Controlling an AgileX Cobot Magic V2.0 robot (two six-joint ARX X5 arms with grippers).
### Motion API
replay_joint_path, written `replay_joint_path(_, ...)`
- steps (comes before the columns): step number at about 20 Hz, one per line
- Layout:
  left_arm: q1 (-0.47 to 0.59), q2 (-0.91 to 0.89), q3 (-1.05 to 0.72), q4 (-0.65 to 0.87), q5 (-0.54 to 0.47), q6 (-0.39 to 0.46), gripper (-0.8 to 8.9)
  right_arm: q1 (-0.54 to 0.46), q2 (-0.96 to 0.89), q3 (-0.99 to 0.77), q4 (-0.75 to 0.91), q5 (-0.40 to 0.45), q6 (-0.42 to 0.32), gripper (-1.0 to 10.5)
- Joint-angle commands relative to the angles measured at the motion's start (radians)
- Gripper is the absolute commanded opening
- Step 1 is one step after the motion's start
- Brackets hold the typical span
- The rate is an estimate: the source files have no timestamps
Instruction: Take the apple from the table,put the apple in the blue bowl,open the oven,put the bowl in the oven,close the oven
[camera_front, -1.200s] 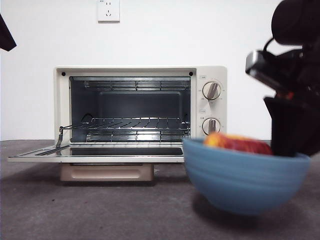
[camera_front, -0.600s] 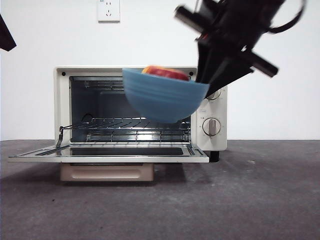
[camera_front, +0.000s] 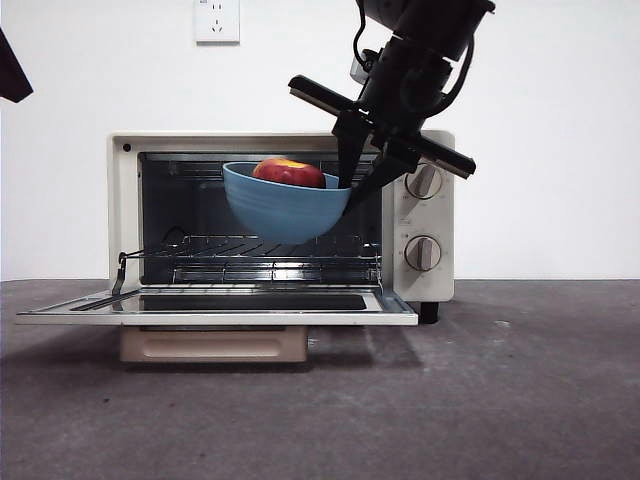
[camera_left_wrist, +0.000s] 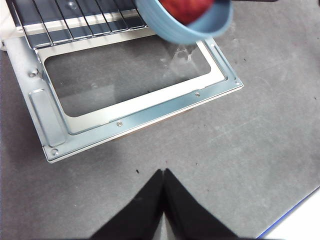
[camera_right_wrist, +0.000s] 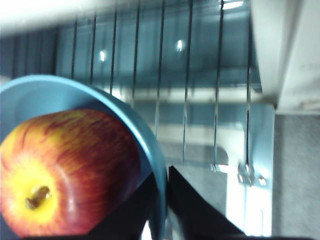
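Observation:
The blue bowl (camera_front: 283, 210) hangs tilted in the air at the mouth of the oven (camera_front: 120, 200), above its wire rack (camera_front: 270, 245). My right gripper (camera_front: 348, 180) is shut on the bowl's right rim, coming down from above. The apple (camera_front: 289, 173) lies inside the bowl. In the right wrist view the jaws (camera_right_wrist: 162, 185) pinch the bowl's wall (camera_right_wrist: 145, 145) beside the apple (camera_right_wrist: 65, 170). The oven's door (camera_front: 215, 305) lies flat open. My left gripper (camera_left_wrist: 163, 172) is shut and empty above the table (camera_left_wrist: 240, 150) in front of the door (camera_left_wrist: 135, 107), with the bowl (camera_left_wrist: 175, 30) beyond it.
Two knobs (camera_front: 423, 181) sit on the oven's right panel, close to my right arm. A wall socket (camera_front: 217, 20) is above the oven. The left arm shows as a black tip (camera_front: 12, 70) at the top left. A white, blue-edged strip (camera_left_wrist: 300, 220) borders the table.
The right gripper has carried the bowl with the apple up from the table at the right and leftward to the oven's opening, then slightly lower and deeper.

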Motion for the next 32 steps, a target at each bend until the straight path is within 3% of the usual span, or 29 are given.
replay_joint_path(1, -0.004, 0.005, 0.006, 0.01, -0.001, 0.019, 0.07, 0.008, 0.026, 0.03, 0.037, 0.037, 0.098, 0.0)
replay_joint_path(5, -0.004, 0.005, 0.006, 0.01, -0.001, 0.022, 0.07, 0.008, 0.034, 0.03, 0.08, 0.106, 0.175, 0.0)
replay_joint_path(14, -0.004, 0.005, 0.006, 0.007, 0.0, 0.022, 0.07, 0.015, 0.084, 0.03, 0.111, 0.193, 0.252, 0.0)
replay_joint_path(22, -0.004, 0.005, 0.006, 0.007, 0.0, 0.022, 0.07, 0.028, 0.084, 0.03, 0.14, 0.211, 0.243, 0.0)
replay_joint_path(28, -0.004, 0.005, 0.006, 0.007, 0.0, 0.022, 0.07, 0.037, 0.083, 0.03, 0.162, 0.21, 0.198, 1.2)
replay_joint_path(32, -0.004, 0.005, 0.006, 0.007, 0.0, 0.022, 0.07, 0.042, 0.078, 0.03, 0.161, 0.209, 0.194, 1.2)
